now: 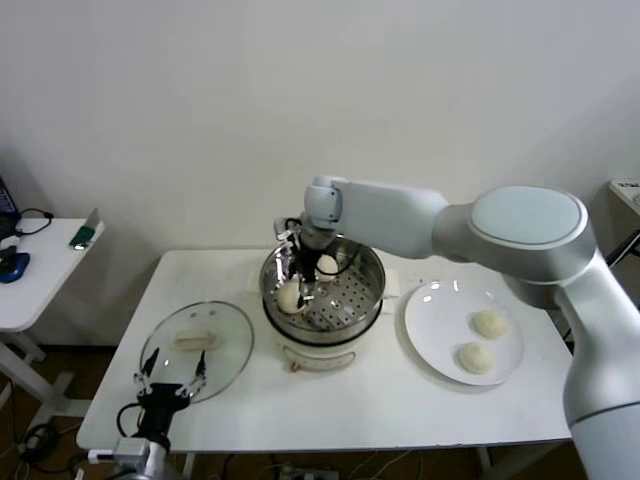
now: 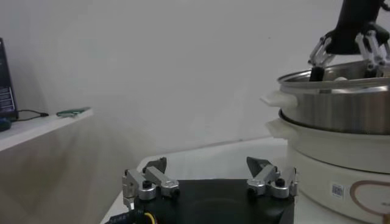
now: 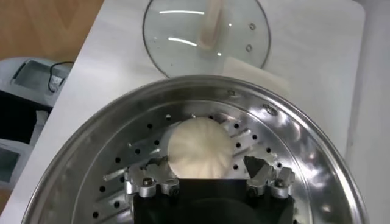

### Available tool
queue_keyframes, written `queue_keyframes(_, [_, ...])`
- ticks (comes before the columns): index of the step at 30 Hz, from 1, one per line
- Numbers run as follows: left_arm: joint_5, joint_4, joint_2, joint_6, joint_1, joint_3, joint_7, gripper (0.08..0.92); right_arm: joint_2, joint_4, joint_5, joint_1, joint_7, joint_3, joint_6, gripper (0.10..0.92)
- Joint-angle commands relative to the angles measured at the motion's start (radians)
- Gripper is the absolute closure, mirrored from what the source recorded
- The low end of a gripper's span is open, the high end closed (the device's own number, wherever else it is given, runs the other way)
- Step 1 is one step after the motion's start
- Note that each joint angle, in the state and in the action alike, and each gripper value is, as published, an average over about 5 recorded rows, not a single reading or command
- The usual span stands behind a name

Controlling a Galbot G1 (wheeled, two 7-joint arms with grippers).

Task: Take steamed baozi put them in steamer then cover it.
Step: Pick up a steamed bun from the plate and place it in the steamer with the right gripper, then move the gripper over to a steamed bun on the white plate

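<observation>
With jaws spread and nothing gripped, the right gripper (image 1: 305, 268) is held over the steamer (image 1: 372, 268), where a released baozi (image 3: 200, 148) is seated; a straight lift is advised.

Round shiny stainless-steel steamer (image 3: 286, 131): glossy perforated metal. Cream-white baozi (image 3: 199, 148): smooth, matt. Round glass lid (image 1: 200, 348): clear, glossy. White worktop (image 1: 370, 410): matt.

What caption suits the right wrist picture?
Right gripper open above a baozi on the steamer tray; glass lid beyond.
</observation>
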Motion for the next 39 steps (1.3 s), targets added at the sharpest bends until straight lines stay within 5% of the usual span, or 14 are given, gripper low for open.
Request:
queue_keyframes(1, [0.002, -0.002, 0.001, 0.002, -0.001, 0.001, -0.002, 0.177, -0.158, 0.142, 0.016, 0.121, -0.003, -0.001, 0.001, 0.202])
queue_keyframes(9, [0.006, -0.002, 0.002, 0.008, 0.001, 0.004, -0.005, 0.177, -0.461, 0.359, -0.001, 0.252, -0.018, -0.029, 0.004, 0.203])
queue_keyframes(21, [0.017, -0.006, 0.001, 0.017, 0.009, -0.005, -0.013, 0.177, -0.855, 0.544, -0.329, 0.103, -0.041, 0.027, 0.032, 0.203])
queue_keyframes(39, [0.046, -0.03, -0.008, 0.029, 0.049, -0.02, -0.021, 0.177, -0.966, 0.415, -0.632, -0.388, -0.051, 0.349, 0.05, 0.203])
